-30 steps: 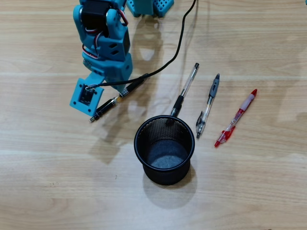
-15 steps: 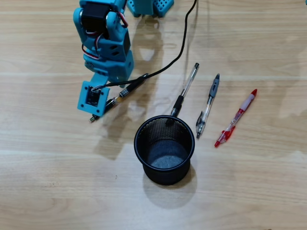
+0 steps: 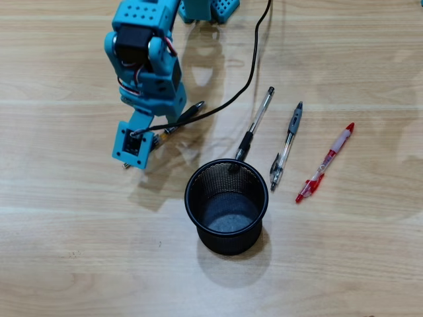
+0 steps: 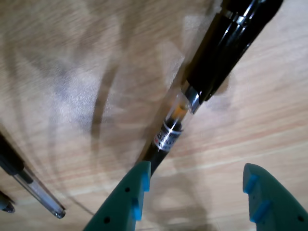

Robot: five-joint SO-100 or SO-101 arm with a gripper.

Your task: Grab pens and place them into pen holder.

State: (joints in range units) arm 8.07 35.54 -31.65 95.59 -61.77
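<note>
Office desk: wood-grain top (image 3: 344, 264) (pens (image 3: 287, 146), mesh holder (image 3: 227, 206)).

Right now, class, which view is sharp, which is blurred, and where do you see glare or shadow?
Overhead view: sharp, with soft shadows beside the pen holder and under the arm. Wrist view: the wood shows motion blur and a pale glare patch, while the black pen and the gripper look fairly crisp.
</note>
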